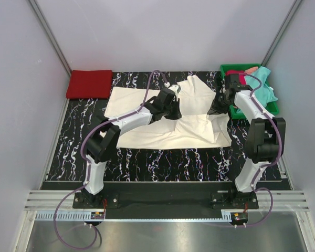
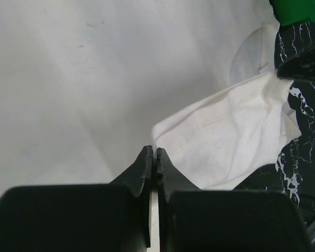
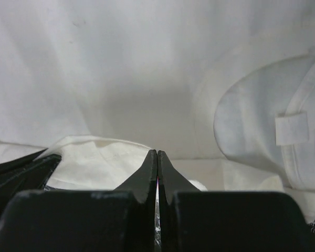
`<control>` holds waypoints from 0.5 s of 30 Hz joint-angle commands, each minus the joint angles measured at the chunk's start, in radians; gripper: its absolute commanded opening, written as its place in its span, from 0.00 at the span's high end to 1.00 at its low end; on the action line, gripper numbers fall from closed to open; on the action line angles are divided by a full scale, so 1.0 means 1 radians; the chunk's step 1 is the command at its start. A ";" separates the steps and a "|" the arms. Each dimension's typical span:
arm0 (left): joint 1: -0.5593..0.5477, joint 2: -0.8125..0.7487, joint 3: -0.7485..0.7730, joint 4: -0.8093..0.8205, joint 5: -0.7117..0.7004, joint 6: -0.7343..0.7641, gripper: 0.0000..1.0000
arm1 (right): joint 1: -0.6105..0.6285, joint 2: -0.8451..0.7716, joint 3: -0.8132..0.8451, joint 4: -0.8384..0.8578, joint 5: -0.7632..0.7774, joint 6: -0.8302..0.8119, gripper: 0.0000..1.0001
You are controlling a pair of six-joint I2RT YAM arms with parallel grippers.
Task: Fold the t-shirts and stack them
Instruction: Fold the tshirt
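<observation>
1. The cream-white t-shirt [image 1: 147,131] lies spread on the dark mat beside the green tray [image 1: 240,66]. Its long axis runs toward the tray, with the collar end nearest to it.
2. The left gripper [image 2: 153,153] is over the shirt's middle, away from the tray. Its jaws are closed; I cannot tell if cloth is pinched.
3. The right gripper [image 3: 157,155] is at the shirt's edge just beside the tray, also closed, with a raised fold before its tips.
4. I judge the right arm is nearer the collar end, so folding that end falls to it.
5. The teal t-shirt [image 1: 265,89] hangs over the tray's rim; the red t-shirt [image 1: 89,84] lies folded far from the tray.
</observation>
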 commanded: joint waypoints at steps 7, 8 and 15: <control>0.009 0.042 -0.013 0.127 -0.004 -0.137 1.00 | 0.005 0.149 0.223 0.006 -0.001 -0.090 1.00; 0.009 0.046 -0.013 0.133 -0.009 -0.140 1.00 | 0.005 0.159 0.253 0.006 -0.004 -0.090 1.00; 0.014 0.051 -0.017 0.134 -0.073 -0.173 1.00 | 0.005 0.241 0.336 0.014 -0.059 -0.102 1.00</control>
